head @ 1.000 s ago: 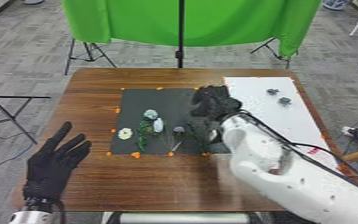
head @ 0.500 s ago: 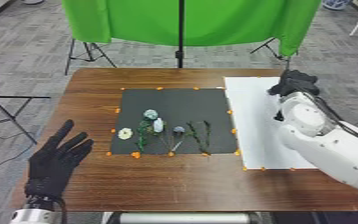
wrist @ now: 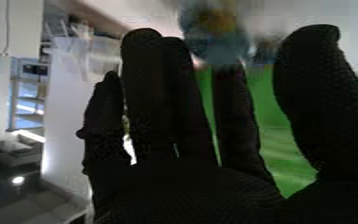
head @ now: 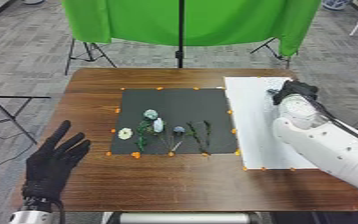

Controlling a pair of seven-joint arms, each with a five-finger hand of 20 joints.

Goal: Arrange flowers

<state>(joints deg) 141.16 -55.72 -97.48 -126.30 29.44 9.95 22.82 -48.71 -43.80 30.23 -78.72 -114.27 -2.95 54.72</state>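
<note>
Bright, fairly even indoor light covers the head view, leaving a soft sheen on the brown counter (head: pixel 171 187) and a strong white sheet (head: pixel 260 135). In the right wrist view, light glints near the dim floor (wrist: pixel 11 200), and a bluish flower (wrist: pixel 213 42) blurs.

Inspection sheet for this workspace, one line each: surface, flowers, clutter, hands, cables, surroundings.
Surface: brown table bearing a dark mat, with a white sheet on its right.
Job's things: white flower, pale blooms, blue-grey flower and green stems on the mat; bluish flower on the sheet.
Clutter: small orange bits around the mat and sheet edges.
Hands: left hand at the table's left, fingers spread; right hand by the sheet's far right, fingers straight, beside the bluish flower.
Cables: dark cable along the right arm.
Surroundings: green cloth on a black stand beyond the table; grey tiled floor.
</note>
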